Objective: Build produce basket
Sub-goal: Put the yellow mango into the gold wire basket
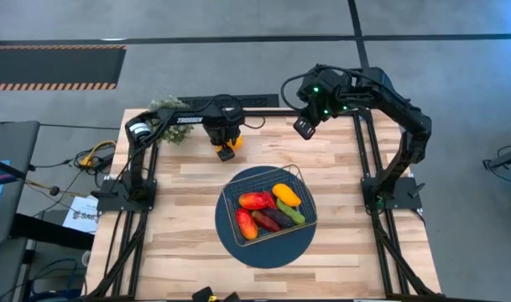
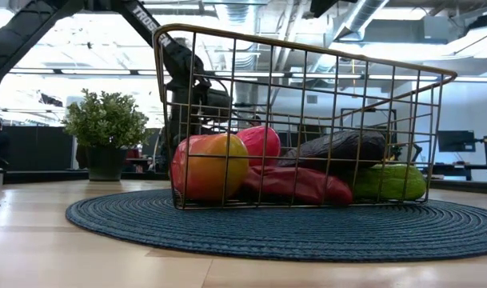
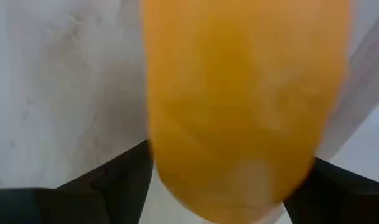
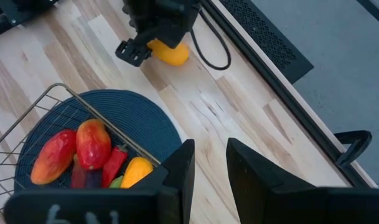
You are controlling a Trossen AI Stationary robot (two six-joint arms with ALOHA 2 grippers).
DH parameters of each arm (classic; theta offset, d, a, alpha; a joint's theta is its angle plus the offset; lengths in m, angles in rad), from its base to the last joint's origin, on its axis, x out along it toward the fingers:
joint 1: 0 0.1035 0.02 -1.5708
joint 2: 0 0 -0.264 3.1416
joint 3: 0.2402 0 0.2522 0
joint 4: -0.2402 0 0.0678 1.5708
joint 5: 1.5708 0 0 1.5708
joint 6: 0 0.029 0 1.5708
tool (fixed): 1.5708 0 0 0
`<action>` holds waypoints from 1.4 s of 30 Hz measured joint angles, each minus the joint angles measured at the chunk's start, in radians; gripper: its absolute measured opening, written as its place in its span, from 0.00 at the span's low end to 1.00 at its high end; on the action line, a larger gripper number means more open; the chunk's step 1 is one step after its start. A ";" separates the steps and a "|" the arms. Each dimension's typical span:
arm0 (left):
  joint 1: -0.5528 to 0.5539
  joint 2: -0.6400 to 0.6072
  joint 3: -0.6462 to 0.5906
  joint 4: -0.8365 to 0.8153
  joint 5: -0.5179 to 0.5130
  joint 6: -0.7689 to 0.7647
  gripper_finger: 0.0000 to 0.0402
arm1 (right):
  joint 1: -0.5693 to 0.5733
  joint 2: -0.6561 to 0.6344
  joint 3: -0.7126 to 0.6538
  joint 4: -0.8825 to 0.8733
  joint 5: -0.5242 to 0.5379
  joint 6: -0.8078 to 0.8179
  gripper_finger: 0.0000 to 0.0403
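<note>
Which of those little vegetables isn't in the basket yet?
The orange pepper, between the left gripper's open fingers near the table's far edge; the other vegetables lie in the wire-mesh basket.

Shallow rectangular brass-coloured wire-mesh basket (image 1: 299,174) sits on the round dark-blue woven mat (image 1: 230,239), rotated slightly against the table edges. In the low view it stands flat on its base, walls flaring outward to the rim (image 2: 303,44).

Inside, packed touching:
- large red-orange pepper (image 1: 255,200)
- second red-orange pepper (image 1: 246,224) just beside it
- yellow-orange pepper (image 1: 286,195) at the far-right side
- dark purple vegetable (image 1: 271,220) in the middle
- green vegetable (image 1: 294,213) alongside it
- long red pepper (image 2: 303,184) lying flat on the floor

One yellow-orange pepper (image 1: 226,149) is outside the basket, well apart, near the table's far edge, between the open left gripper (image 1: 225,148) fingers.
</note>
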 joint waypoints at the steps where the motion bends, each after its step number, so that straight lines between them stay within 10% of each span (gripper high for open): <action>1: -0.003 0.005 0.003 -0.001 0.003 -0.001 0.73 | 0.000 0.000 0.000 0.000 0.000 0.000 0.28; 14: -0.018 0.016 0.071 0.019 0.007 -0.012 0.61 | 0.000 0.000 0.000 0.006 0.002 -0.001 0.28; 28: -0.018 0.017 0.072 0.000 0.004 -0.020 0.02 | 0.000 0.000 0.000 0.006 0.002 -0.004 0.28; 42: -0.114 0.016 0.178 -0.177 -0.123 0.162 0.23 | 0.000 0.000 0.000 0.006 0.002 -0.009 0.28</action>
